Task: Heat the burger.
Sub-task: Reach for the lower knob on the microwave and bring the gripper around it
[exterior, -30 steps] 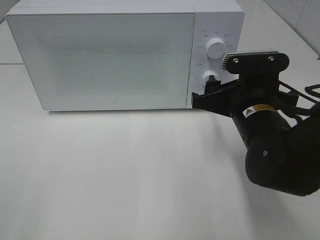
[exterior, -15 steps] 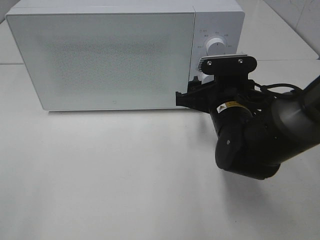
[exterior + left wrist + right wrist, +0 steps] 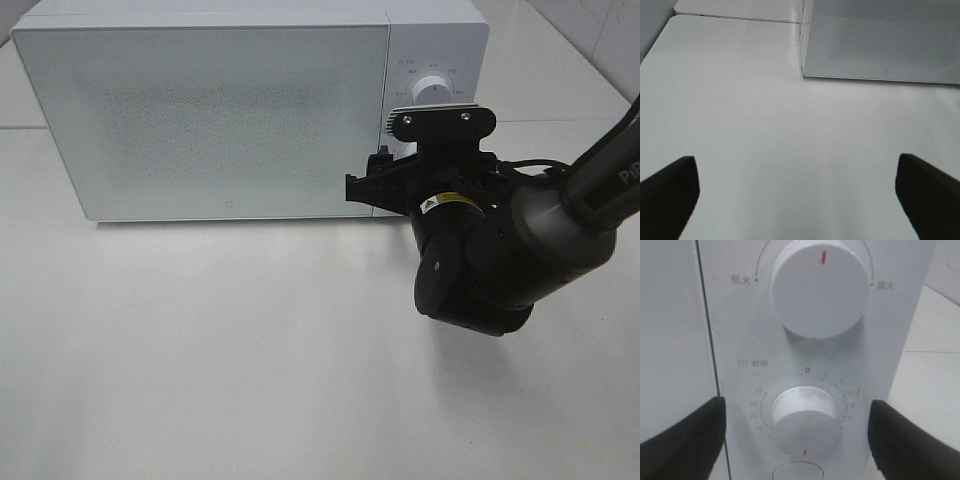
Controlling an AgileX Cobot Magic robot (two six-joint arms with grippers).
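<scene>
At the control panel [image 3: 468, 55] of the white microwave [image 3: 230, 120], the right hand [image 3: 797, 435] is released. Its dark fingers [image 3: 687, 437] are spread to either side of the lower timer dial [image 3: 801, 412], below the larger knob [image 3: 820, 290]. The door [image 3: 210, 120] is shut. The burger shows in no view. The left hand [image 3: 799, 192] is spread wide and grasps nothing, hanging over the white surface [image 3: 220, 350] near the microwave's corner. Pale tiles [image 3: 600, 40] lie beyond.

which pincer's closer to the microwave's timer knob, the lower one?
Right. The right pincer is open directly in front of the timer knob, a finger on either side. The left pincer hangs open over the table, off the microwave's door-side corner.
</scene>
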